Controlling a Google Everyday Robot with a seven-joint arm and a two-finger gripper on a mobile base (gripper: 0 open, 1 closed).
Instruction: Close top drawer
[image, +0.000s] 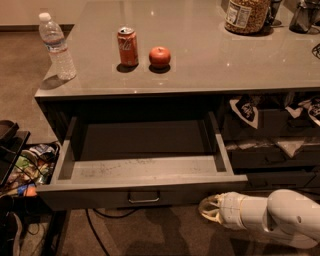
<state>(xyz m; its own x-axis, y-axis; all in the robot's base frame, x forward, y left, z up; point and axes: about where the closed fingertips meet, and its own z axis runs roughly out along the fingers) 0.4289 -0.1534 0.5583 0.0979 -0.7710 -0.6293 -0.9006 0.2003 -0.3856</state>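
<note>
Camera view: grey worktop (210, 75) carries a water bottle (57, 47), a cola can (128, 46) and an apple (160, 57), with brown carpet (165, 237) below. The top drawer (145, 170) stands wide open beneath. The gripper (210, 209) sits low, just under the drawer front's right end, right of the handle (144, 197). Jaws open or closed? Closed.
</note>
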